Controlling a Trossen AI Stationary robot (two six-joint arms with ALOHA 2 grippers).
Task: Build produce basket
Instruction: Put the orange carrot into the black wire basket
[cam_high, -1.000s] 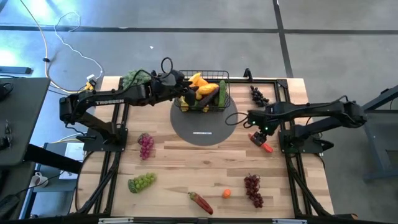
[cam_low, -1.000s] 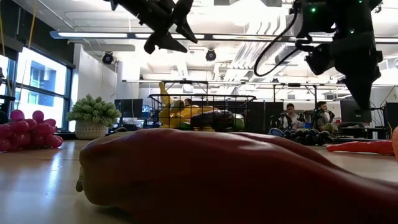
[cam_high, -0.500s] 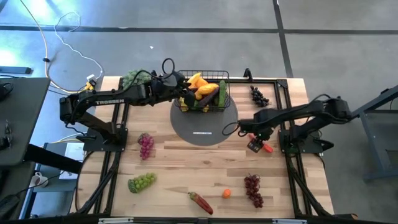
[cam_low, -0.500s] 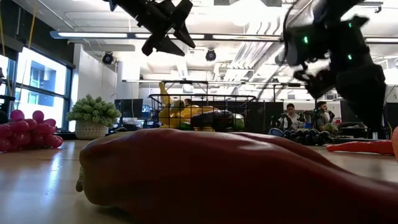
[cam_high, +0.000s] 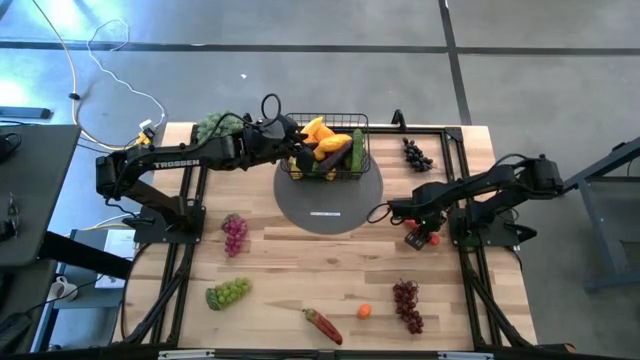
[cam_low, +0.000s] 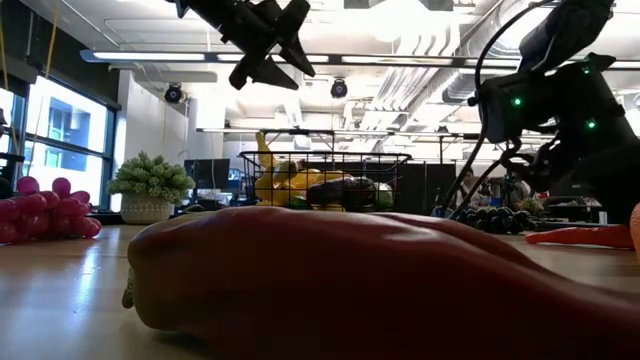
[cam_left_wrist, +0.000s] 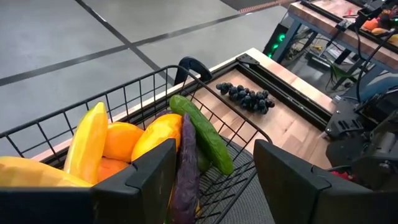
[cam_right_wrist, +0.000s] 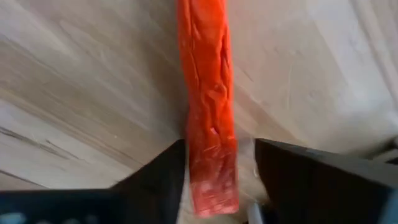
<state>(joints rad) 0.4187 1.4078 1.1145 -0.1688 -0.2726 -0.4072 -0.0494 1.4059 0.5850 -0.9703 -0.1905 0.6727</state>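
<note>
From above, the black wire basket (cam_high: 327, 150) stood on the far edge of a round grey mat (cam_high: 330, 198), already holding bananas, an orange fruit, a cucumber and an eggplant. The left gripper (cam_high: 291, 140) hung over the basket's left rim. Its wrist view showed the fingers parted with nothing between them, the cucumber (cam_left_wrist: 202, 132) and purple eggplant (cam_left_wrist: 186, 175) lying side by side beneath, and a dark grape bunch (cam_left_wrist: 244, 97) on the table beyond the basket.

The right gripper (cam_high: 421, 236) was low over a red pepper (cam_high: 428, 238) near the table's right side, mostly covering it in the high view. Only its wrist view (cam_right_wrist: 211, 186) showed the pepper (cam_right_wrist: 208, 112) running between the two fingers on the wooden tabletop (cam_right_wrist: 74, 93); the fingers flanked it closely, but whether they were actually pressing on it I could not tell.

The high view alone took in the loose produce: purple grapes (cam_high: 234, 234), green grapes (cam_high: 228, 293), another red pepper (cam_high: 323, 325), a small orange fruit (cam_high: 364, 311) and dark red grapes (cam_high: 407, 304). The low view was largely blocked by a red pepper (cam_low: 350, 280) close to the lens.
</note>
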